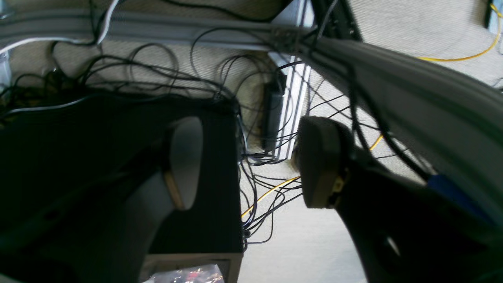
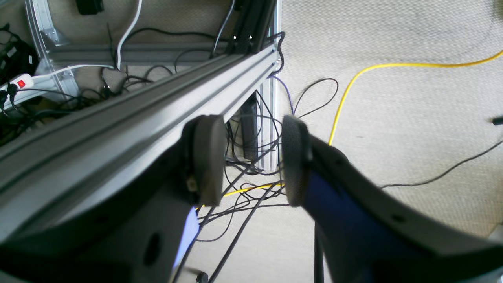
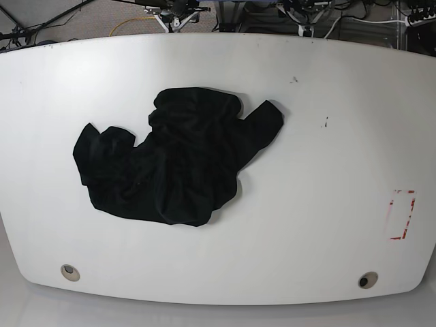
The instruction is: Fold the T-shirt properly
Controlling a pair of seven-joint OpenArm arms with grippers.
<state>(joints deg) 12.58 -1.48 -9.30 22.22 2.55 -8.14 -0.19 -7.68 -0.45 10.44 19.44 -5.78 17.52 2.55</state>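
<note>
Crumpled T-shirt on the worktop, both arms off it.

Base view: the black T-shirt (image 3: 174, 160) lies bunched left of centre on the white worktop (image 3: 327, 170). Left wrist view: the left gripper (image 1: 251, 161) has its jaws partly open, empty, over floor cables (image 1: 259, 188). Right wrist view: the right gripper (image 2: 251, 161) is partly open, holding nothing, beside a metal rail (image 2: 118, 118).

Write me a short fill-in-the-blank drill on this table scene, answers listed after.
1. The T-shirt is ____ in colour.
2. It lies crumpled on a ____ table.
3. The red outlined marking is near the table's ____ edge in the base view.
4. The left gripper holds ____.

Answers: black; white; right; nothing
</note>
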